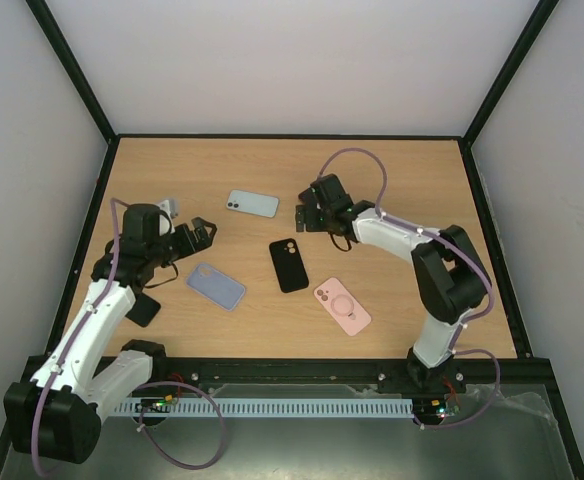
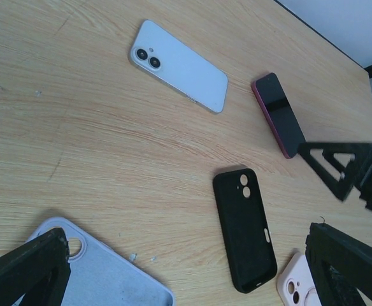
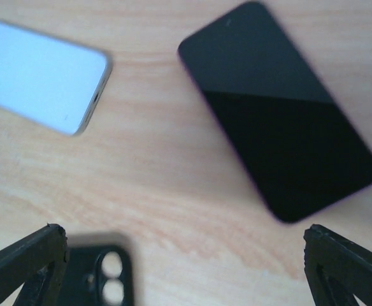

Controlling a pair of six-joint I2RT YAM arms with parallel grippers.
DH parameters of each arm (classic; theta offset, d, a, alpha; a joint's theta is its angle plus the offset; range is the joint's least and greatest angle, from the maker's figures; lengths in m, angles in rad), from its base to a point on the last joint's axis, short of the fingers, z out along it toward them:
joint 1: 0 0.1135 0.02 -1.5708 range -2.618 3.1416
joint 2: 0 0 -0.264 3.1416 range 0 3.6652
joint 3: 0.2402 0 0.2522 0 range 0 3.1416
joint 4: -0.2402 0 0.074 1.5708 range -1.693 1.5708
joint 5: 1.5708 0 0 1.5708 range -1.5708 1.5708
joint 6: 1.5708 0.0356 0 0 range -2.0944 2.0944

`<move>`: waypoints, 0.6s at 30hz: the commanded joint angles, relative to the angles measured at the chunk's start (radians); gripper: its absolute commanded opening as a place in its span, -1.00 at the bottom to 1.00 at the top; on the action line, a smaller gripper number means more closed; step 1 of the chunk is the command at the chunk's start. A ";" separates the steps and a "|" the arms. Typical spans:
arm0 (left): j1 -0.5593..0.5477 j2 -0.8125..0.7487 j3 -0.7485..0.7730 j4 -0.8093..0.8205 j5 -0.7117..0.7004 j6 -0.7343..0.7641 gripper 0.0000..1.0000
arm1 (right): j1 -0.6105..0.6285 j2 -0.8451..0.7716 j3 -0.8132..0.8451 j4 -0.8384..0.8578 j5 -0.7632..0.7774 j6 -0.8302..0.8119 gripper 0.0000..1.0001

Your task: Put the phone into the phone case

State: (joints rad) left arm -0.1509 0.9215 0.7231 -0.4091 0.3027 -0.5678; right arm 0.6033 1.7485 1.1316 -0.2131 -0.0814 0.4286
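Observation:
A light blue phone (image 1: 250,204) lies face down at the middle back; it also shows in the left wrist view (image 2: 179,65) and the right wrist view (image 3: 39,76). A dark-screened phone with a pink edge (image 3: 281,146) lies face up below my right gripper (image 1: 305,216); it also shows in the left wrist view (image 2: 278,113). An empty black case (image 1: 289,265) lies at the centre. A pink case (image 1: 342,305) and a lavender case (image 1: 215,286) lie nearer. My right gripper (image 3: 186,274) is open and empty above the table. My left gripper (image 1: 200,235) is open and empty beside the lavender case (image 2: 103,274).
The black case (image 2: 244,228) lies between the lavender case and the pink case (image 2: 294,284). A dark flat object (image 1: 144,308) lies partly under the left arm. Black frame posts and pale walls close in the wooden table (image 1: 412,180) on three sides.

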 commanded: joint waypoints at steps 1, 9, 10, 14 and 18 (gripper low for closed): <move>0.005 -0.017 0.004 0.016 0.028 0.029 1.00 | -0.037 0.082 0.098 -0.023 0.053 -0.077 0.95; 0.006 -0.034 -0.003 0.036 0.047 0.033 1.00 | -0.094 0.281 0.290 -0.066 0.088 -0.151 0.95; 0.005 -0.035 -0.006 0.037 0.046 0.033 1.00 | -0.103 0.296 0.303 -0.061 0.070 -0.154 0.95; 0.006 -0.032 -0.016 0.040 0.047 0.035 1.00 | -0.128 0.355 0.364 -0.063 0.027 -0.175 0.95; 0.006 -0.033 -0.022 0.041 0.049 0.037 1.00 | -0.144 0.395 0.394 -0.068 -0.005 -0.189 0.95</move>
State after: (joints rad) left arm -0.1509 0.8982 0.7158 -0.3840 0.3378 -0.5453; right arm 0.4717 2.1166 1.4799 -0.2550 -0.0574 0.2749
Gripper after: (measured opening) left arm 0.998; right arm 0.975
